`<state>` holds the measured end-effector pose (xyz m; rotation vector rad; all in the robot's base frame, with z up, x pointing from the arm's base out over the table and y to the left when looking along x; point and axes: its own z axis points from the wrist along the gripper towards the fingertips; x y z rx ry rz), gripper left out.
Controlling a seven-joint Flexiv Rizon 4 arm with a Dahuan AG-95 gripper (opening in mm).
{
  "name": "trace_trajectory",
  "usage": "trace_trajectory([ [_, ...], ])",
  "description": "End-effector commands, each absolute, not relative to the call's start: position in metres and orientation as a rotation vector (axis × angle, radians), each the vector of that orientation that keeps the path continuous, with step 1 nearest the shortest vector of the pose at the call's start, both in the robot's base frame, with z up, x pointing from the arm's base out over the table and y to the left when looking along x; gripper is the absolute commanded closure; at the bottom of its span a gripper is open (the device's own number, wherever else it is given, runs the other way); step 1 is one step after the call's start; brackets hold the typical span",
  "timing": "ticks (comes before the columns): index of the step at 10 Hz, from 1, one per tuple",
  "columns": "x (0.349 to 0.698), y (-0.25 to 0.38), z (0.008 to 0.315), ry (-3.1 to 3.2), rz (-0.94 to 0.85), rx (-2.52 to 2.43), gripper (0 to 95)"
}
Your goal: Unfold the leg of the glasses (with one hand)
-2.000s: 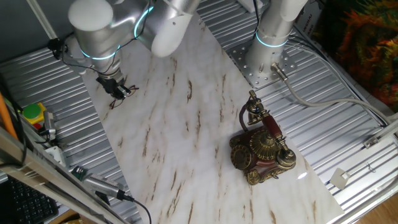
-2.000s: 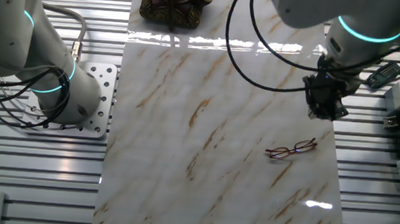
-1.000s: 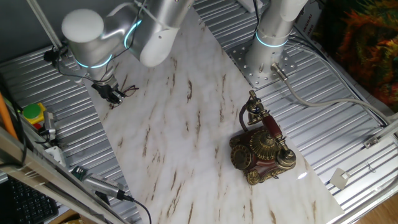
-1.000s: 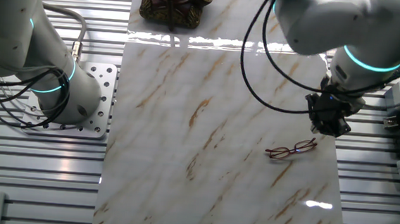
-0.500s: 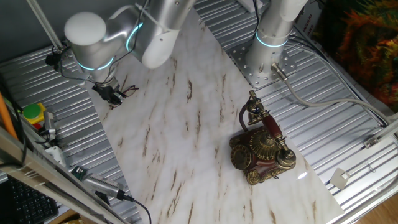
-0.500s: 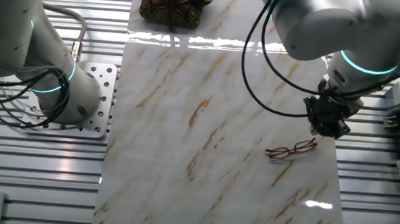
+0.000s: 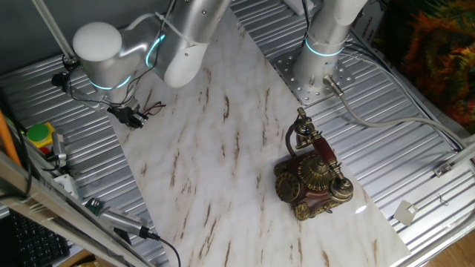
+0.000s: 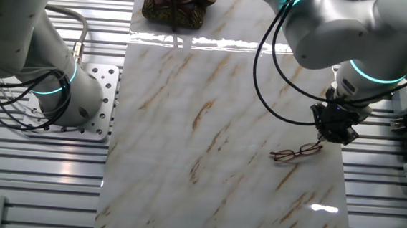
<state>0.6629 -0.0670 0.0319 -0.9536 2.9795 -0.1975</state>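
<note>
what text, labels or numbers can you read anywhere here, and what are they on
None can be read in either view.
The antique telephone has ornate metalwork, but any dial markings are too small to read.
The yellow box beside the table shows no legible label.
The glasses carry no visible marking.

The marble slab (image 8: pixel 209 129) lies along the middle of the ribbed metal table (image 8: pixel 41 182). In the other fixed view the glasses (image 8: pixel 295 152) rest on the slab near its right edge, and the gripper (image 8: pixel 334 130) hangs just above and to the right of their right end — whether it touches them cannot be told. The antique telephone (image 7: pixel 312 178) stands on the slab at the opposite end, well apart from the glasses. The arm's base (image 8: pixel 68 94) sits on a bolted plate (image 8: pixel 98 125) left of the slab in that view — beside the slab's middle stretch.
</note>
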Motion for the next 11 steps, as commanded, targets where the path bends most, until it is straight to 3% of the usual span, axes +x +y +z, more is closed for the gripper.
trace_trajectory([
  [1,0.6630,-0.0668,0.0322,2.982,-0.194,-0.951,95.0],
  [11,0.6630,-0.0669,0.0292,2.988,-0.180,-1.007,95.0],
])
